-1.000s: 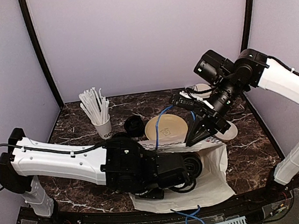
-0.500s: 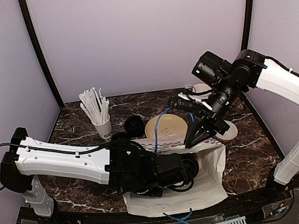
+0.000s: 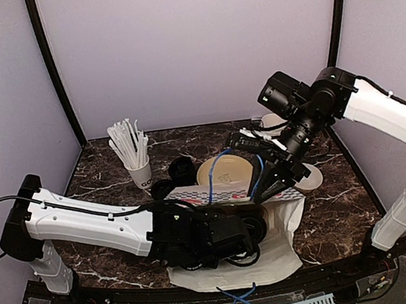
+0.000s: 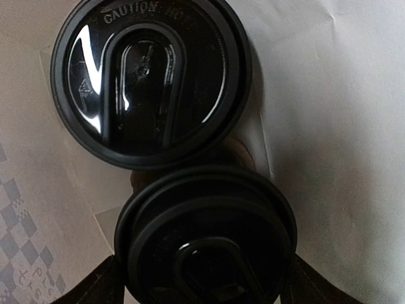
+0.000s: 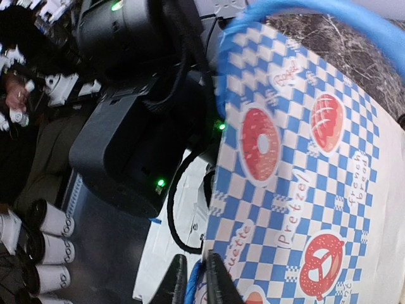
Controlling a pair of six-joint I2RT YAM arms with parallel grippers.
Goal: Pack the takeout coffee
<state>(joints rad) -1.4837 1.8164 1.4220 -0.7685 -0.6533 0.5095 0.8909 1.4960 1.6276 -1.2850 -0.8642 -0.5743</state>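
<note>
- Left pincer (image 4: 204,263) was down inside the paper bag (image 3: 291,248). Its fingers (image 4: 104,285) were spread wide on either side of the near cup (image 4: 205,234).
- Both fingers met that cup's lid rim, so it read as a grip on the cup, not jaws hanging free.
- Near cup sat dead centre between those fingers with its lid facing the wrist camera. Its long axis ran straight away from the pincer, toward the bag's bottom.
- Far cup (image 4: 152,82) was in the bag too, lid on, just beyond the near cup. Their rims overlapped in that view, so contact couldn't be judged.
- Right pincer (image 5: 197,278) was at the bag's mouth, fingers almost together with the blue handle (image 5: 316,9) pinched between them, keeping the mouth open.
- Left arm was the one on the coffee. Right arm was only on the bag.
- Judgement: second cup looked nearly placed. The next move likely turns on letting go and backing out along the cup's axis, without dragging the lid or tipping the far cup.
</note>
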